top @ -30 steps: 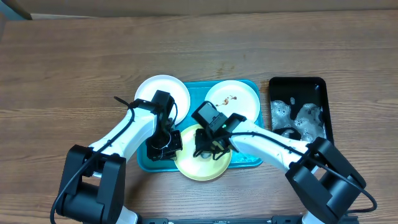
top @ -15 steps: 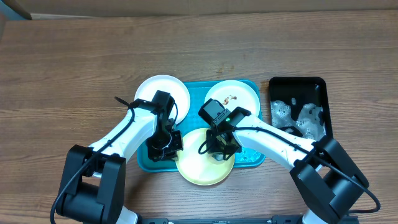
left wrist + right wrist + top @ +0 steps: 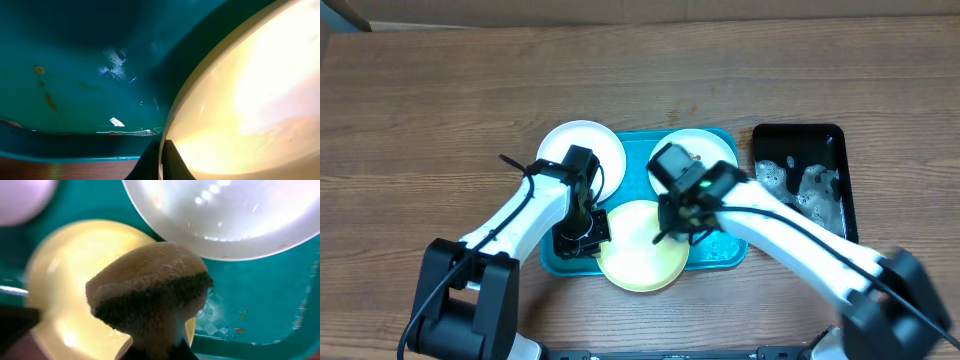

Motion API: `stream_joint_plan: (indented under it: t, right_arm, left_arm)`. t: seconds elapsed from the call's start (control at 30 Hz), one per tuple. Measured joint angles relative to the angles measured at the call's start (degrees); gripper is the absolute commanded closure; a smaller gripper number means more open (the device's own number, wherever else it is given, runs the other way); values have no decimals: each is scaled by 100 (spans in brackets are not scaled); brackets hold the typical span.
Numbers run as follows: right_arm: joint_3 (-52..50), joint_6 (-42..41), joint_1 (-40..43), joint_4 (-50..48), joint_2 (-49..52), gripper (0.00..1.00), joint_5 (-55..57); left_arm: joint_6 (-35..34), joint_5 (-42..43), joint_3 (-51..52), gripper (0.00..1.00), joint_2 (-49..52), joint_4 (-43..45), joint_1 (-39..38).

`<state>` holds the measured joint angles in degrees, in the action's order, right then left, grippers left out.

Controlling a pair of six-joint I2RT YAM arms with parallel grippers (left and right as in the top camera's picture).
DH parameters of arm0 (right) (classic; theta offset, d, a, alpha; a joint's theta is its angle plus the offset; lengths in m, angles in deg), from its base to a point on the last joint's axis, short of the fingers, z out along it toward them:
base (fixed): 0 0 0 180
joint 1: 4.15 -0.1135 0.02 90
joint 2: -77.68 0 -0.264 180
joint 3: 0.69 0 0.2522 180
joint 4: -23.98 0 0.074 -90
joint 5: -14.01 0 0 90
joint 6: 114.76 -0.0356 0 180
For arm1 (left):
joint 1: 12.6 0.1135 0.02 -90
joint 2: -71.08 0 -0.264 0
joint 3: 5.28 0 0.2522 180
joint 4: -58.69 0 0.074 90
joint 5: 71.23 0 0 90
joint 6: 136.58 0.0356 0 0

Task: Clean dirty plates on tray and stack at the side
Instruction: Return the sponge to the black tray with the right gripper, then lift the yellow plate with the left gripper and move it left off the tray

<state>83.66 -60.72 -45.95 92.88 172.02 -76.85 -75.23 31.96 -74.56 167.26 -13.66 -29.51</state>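
Nearest, the yellow-green plate (image 3: 638, 252) lies at the near middle of the tray (image 3: 725, 255), its near edge jutting past the tray's rim. The left gripper (image 3: 588, 228) is clamped on that plate's left rim, which the left wrist view shows between its fingers. The right gripper (image 3: 677, 220), closed on a tan sponge (image 3: 150, 280), hangs over the plate's far right edge; contact cannot be told. Beyond, two white plates (image 3: 582, 148) sit at the far corners, the left one overhanging. A black tray (image 3: 798, 135) lies just right
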Motion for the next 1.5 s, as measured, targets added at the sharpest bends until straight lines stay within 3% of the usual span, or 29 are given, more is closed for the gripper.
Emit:
stream_joint_plan:
  t: [0.2,0.4,0.6,0.8,1.07,1.5]
  right_arm:
    - [74,13,291,269,-901,96,227]
    - [76,122,796,765,-1027,96,372]
    - [76,190,1768,1322,-1027,96,872]
    - [76,833,2758,1198,-1023,96,1158]
    - [76,1478,3285,1198,-931,96,1180]
    - [76,1628,3320,1172,-931,96,1176]
  left_arm:
    - [-37,-192,0,96,-310,11,0]
    - [-175,-577,0,96,-752,-144,0]
    - [-409,-1193,-24,96,-1290,-684,0]
    - [-664,-1996,-306,96,-1775,-1021,-98]
    - [-1154,-3493,-708,96,-1996,-1196,-1019]
    - [-1493,-5663,-776,96,-1996,-960,-2774]
